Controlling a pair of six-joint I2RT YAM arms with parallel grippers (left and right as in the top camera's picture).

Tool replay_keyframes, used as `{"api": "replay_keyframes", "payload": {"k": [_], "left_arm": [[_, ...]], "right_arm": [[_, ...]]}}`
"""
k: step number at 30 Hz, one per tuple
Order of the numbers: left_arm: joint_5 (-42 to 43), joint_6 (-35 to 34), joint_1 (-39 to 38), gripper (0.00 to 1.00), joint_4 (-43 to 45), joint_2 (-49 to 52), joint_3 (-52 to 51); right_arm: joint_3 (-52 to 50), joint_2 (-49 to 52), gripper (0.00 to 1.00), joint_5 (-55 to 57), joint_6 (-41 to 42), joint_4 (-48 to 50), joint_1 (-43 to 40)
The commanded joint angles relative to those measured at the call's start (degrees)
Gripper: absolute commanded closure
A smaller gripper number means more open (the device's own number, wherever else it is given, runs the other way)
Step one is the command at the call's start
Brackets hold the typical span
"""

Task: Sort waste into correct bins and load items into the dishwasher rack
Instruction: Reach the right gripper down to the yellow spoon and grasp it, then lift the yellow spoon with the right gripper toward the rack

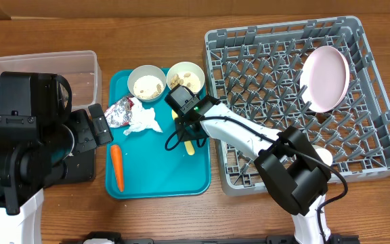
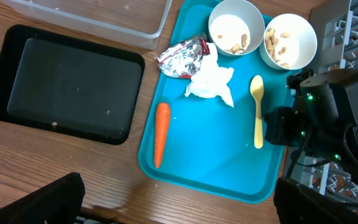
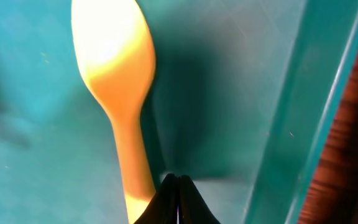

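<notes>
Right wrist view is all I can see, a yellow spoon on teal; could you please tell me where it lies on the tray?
Observer: The spoon lies along the teal tray's right side, its bowl end toward the two white bowls.
Operator: Thank you. Is anything in the rack yet?
Observer: Yes, the plate stands on edge among the pegs in the dishwasher rack's far right part.
Operator: And where is the waste, please?
Observer: The wrapper, napkin and carrot all lie on the teal tray, left of the spoon.
</notes>
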Motion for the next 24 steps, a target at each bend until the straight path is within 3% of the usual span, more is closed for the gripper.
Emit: {"api": "replay_keyframes", "payload": {"k": [1,3,5,8,10,12,15,24], "left_arm": [[-0.3,-0.2,0.4,0.00,0.1,-0.7,-0.1],[-0.3,-0.2,0.4,0.00,0.1,-0.7,-0.1],[-0.3,-0.2,0.4,0.00,0.1,-0.7,-0.1],[-0.3,-0.2,0.4,0.00,0.1,-0.7,-0.1],[-0.3,-0.2,0.4,0.00,0.1,-0.7,-0.1],[-0.3,-0.2,0.4,0.00,0.1,-0.7,-0.1],[-0.3,-0.2,0.4,0.00,0.1,-0.7,-0.1],[-0.3,-0.2,0.4,0.00,0.1,-0.7,-0.1]], "right_arm": [[3.2,-0.8,0.96,0.8,-1.7,-2.0,0.6],[4.4,-1.3,0.96,-0.6,-4.2,-3.1,1.0],[5.2,-1.9,0.84,-1.8,-5.5,-3.9,1.7],[6.6,-2.7,0.76,-1.3,-5.6,-5.3,3.1],[6.9,-2.8,0.66,-1.3,-5.6,-5.1,3.8],[6.8,-2.6,0.66,-0.3,-5.1,-5.1,4.3],[6.8,-1.4,0.48,3.0,-5.2,-3.9,4.2],[5.9,1.8,0.47,3.0,-5.2,-0.3,3.7]]}}
